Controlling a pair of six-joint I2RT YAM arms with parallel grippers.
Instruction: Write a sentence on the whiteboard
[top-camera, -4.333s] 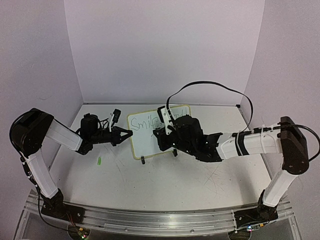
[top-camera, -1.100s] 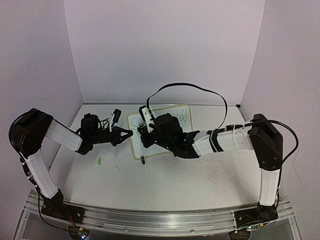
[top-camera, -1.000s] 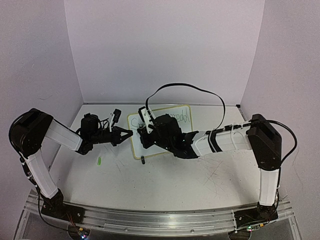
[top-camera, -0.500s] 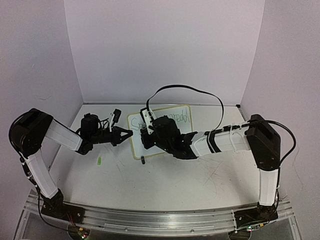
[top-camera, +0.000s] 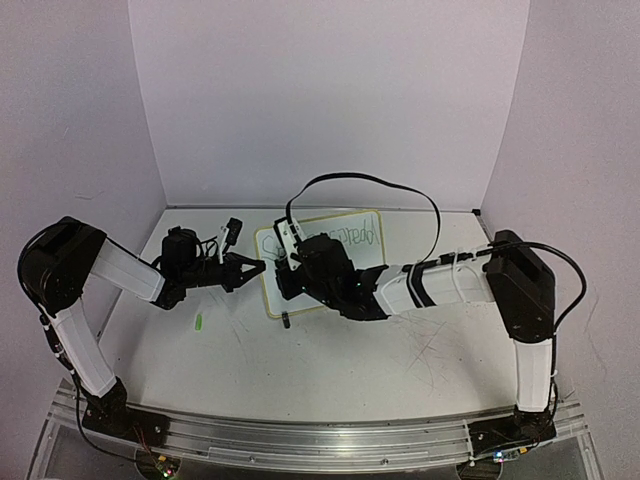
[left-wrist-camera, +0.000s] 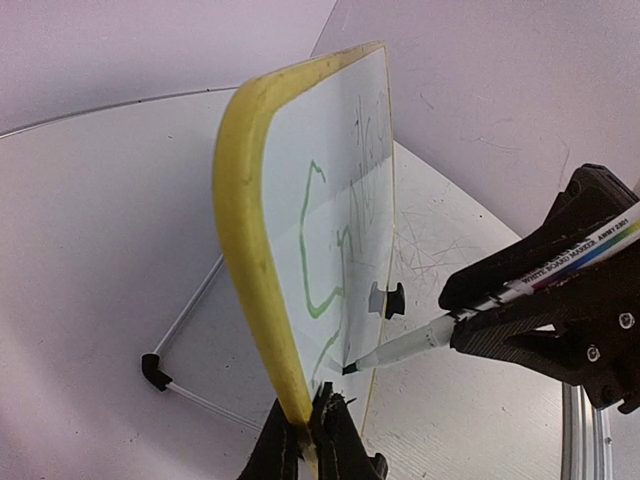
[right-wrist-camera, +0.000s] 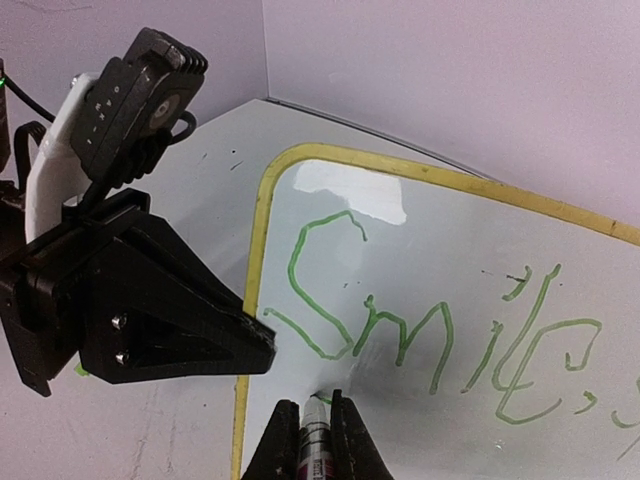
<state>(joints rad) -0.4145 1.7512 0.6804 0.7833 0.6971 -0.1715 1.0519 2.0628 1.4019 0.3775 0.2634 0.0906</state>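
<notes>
The whiteboard (top-camera: 366, 245) stands tilted on black feet at mid table, yellow-framed. It also shows in the left wrist view (left-wrist-camera: 345, 170) and the right wrist view (right-wrist-camera: 440, 260). Green words of the sentence (right-wrist-camera: 420, 335) read "Smile," on the top line. My left gripper (top-camera: 257, 267) is shut on the board's left frame edge (left-wrist-camera: 250, 250). My right gripper (right-wrist-camera: 306, 412) is shut on a white marker (left-wrist-camera: 410, 347), its green tip touching the board below the "S", at the left of the second line.
A small green object (top-camera: 199, 322) lies on the table under the left arm. The board's wire stand (left-wrist-camera: 185, 330) reaches back behind it. A black cable (top-camera: 360, 182) arcs over the right arm. Walls enclose the table at the back and both sides.
My right gripper with the marker has moved left across the board, from about the middle to the left side, below the first line. The left arm has kept still.
</notes>
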